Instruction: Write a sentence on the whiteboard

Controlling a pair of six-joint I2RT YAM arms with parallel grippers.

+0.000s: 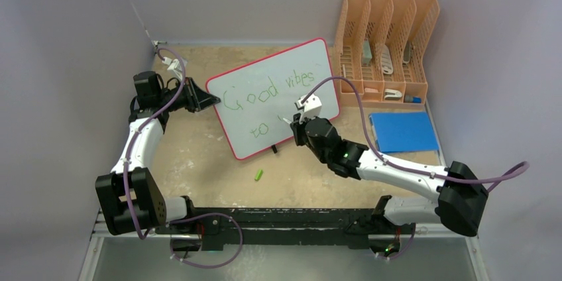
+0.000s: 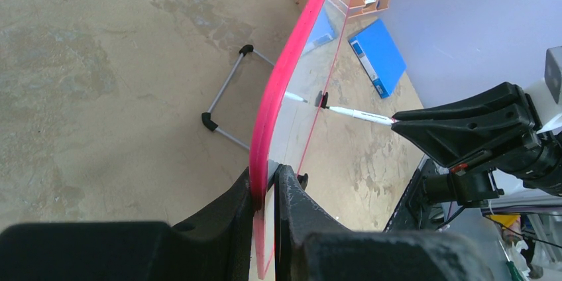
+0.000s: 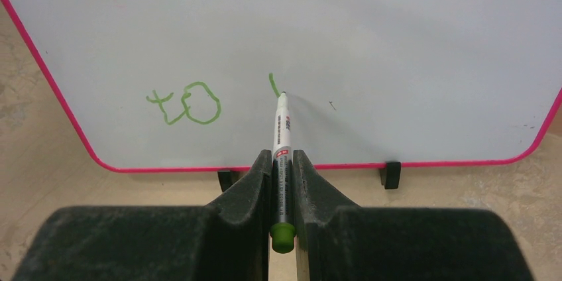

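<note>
Standing propped at mid tabletop [image 1: 199,162] in the top view, the whiteboard [image 1: 278,110] carries the sentence [image 1: 255,97], reading "Good vibes to". From the left wrist, the left hand [image 2: 265,175] clamps the board's red edge. From the right wrist, the right hand [image 3: 281,158] grips a marker [image 3: 283,122], tip touching the board right of "to".

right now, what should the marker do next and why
Probably carry on the unfinished letter: the marker, shut in the right gripper, has its tip on the whiteboard at a short green mark after "to", and the left gripper clamps the board's edge.
</note>
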